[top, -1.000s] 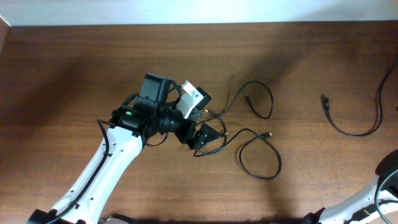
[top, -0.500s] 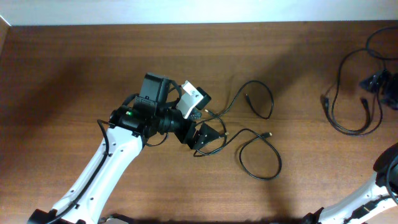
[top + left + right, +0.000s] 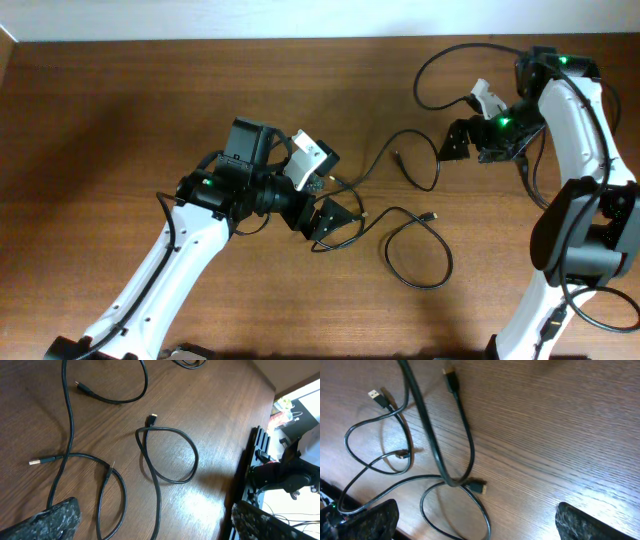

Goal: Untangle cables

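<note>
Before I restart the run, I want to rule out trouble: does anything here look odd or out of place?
Nothing looks damaged or spilled. The only disorder is the cables themselves: thin black cords loop and cross one another on the table, with their plug ends pointing different ways.

Cables (image 3: pixel 449 262) are lying mid-table (image 3: pixel 120 110) in two loops, one sitting toward the far edge, the other nearer the arm bases, with strands crossing between them. Left gripper (image 3: pixel 335 215) is sitting at the tangle's left end. Right gripper (image 3: pixel 455 140) is hanging just right of the far loop. One more cable is lying farther right, running under the right arm (image 3: pixel 575 120).
</note>
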Robot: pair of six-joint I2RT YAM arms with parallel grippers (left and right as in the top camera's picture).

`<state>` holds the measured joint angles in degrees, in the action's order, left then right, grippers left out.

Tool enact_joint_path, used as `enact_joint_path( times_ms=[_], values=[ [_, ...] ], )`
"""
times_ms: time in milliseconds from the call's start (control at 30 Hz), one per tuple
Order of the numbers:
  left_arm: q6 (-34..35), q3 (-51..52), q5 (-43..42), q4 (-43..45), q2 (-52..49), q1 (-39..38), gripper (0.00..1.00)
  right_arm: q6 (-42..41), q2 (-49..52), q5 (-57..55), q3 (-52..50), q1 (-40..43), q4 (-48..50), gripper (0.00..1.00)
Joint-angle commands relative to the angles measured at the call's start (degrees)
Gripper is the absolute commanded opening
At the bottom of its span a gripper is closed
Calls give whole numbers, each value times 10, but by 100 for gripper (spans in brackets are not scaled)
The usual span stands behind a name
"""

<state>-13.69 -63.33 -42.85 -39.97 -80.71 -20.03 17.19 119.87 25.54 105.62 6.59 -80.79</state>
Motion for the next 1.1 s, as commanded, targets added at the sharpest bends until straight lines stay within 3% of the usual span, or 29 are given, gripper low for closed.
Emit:
enact_joint_path(
  times_ms=[0, 133, 333, 367, 400, 600, 667, 833, 900, 1000, 1067],
  values=[
    [3, -5, -2, 1, 0, -1, 99, 8, -2, 12, -7, -33, -3, 99],
    [3, -5, -2, 1, 0, -1, 99, 8, -2, 7, -46, -92, 38, 99],
    [3, -5, -2, 1, 0, -1, 99, -3, -2, 8, -179, -113, 159, 36],
    [3, -5, -2, 1, 0, -1, 99, -3, -2, 8, -186, -113, 162, 18],
    [3, -5, -2, 1, 0, -1, 99, -3, -2, 8, -186, -114, 162, 7],
    [3, -5, -2, 1, 0, -1, 99, -31, -3, 10, -163, -113, 126, 4],
    [3, -5, -2, 1, 0, -1, 99, -31, -3, 10, -71, -113, 48, 4],
    [3, -5, -2, 1, 0, 0, 99, -54, -3, 10, 347, -113, -144, 4],
    [3, -5, -2, 1, 0, -1, 99, -121, -3, 10, 504, -113, -162, 4],
    [3, -5, -2, 1, 0, -1, 99, -136, -3, 7, 700, -113, -149, 4],
    [3, -5, -2, 1, 0, -1, 99, -136, -17, -11, 743, -112, -106, 4]
  ],
)
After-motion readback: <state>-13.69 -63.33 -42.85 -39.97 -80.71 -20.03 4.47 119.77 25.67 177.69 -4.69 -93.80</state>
